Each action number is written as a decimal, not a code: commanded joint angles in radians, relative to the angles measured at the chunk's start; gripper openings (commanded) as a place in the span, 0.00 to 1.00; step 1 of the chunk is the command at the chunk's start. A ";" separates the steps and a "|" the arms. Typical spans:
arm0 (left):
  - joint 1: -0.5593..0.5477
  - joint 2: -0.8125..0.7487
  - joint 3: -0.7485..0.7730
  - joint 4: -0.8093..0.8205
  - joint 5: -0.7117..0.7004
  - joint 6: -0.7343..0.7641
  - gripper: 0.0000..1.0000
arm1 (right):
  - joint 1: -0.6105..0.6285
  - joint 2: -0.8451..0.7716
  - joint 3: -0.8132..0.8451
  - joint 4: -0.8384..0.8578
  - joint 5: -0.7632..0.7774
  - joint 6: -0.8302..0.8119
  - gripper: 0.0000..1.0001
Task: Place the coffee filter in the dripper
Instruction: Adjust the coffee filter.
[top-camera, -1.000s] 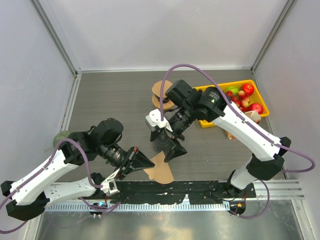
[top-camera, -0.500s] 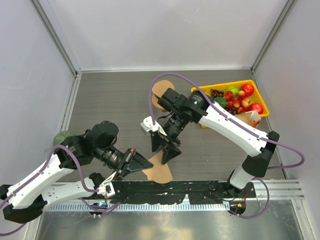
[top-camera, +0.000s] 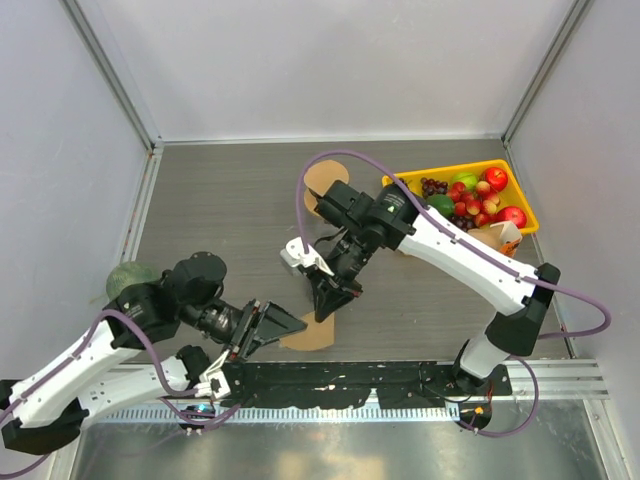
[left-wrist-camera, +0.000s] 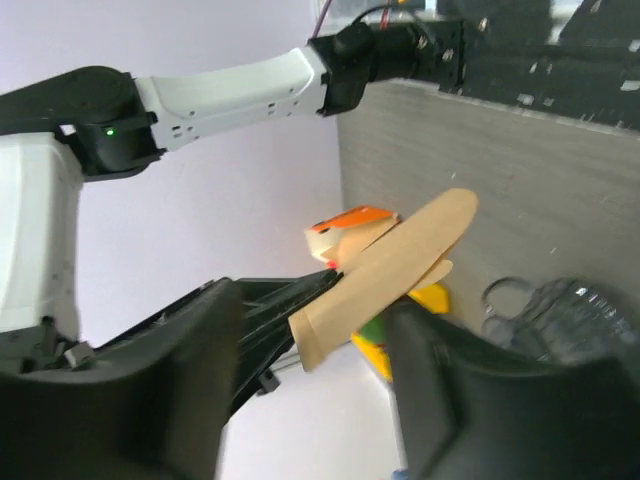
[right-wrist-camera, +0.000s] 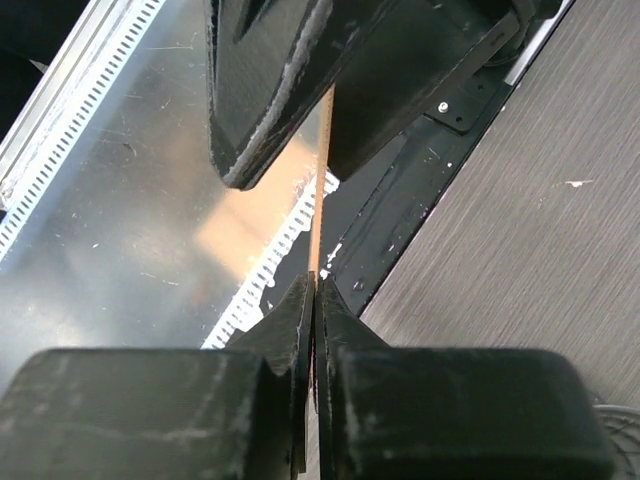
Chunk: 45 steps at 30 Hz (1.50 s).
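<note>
The brown paper coffee filter (top-camera: 308, 337) hangs over the table's near edge, pinched at its upper corner by my right gripper (top-camera: 325, 303), which is shut on it. My left gripper (top-camera: 286, 327) is just left of it, open, with its fingers on either side of the filter and apart from it. In the left wrist view the filter (left-wrist-camera: 400, 262) crosses between my spread left fingers (left-wrist-camera: 150, 380). The right wrist view shows the filter (right-wrist-camera: 322, 170) edge-on, rising from my shut right gripper (right-wrist-camera: 314, 288). An orange-and-white packet of brown paper filters lies beside the tray.
A yellow tray (top-camera: 522, 198) of fruit sits at the back right. A brown round object (top-camera: 322, 180) stands behind the right arm. A green lump (top-camera: 122, 277) lies at the left wall. The black rail (top-camera: 400, 378) and metal strip run along the near edge.
My right gripper came down and shut on the filter's upper corner. My left gripper, shut on the filter before, has opened.
</note>
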 joint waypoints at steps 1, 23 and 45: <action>-0.004 -0.048 -0.011 0.087 -0.078 0.131 0.67 | -0.040 -0.073 0.013 -0.199 0.005 0.027 0.05; 0.274 0.042 0.136 0.723 -0.135 -2.049 0.99 | -0.381 -0.552 -0.304 1.033 -0.004 0.860 0.05; 0.211 0.139 0.114 0.653 -0.121 -2.005 0.00 | -0.298 -0.440 -0.176 0.659 0.091 0.581 0.63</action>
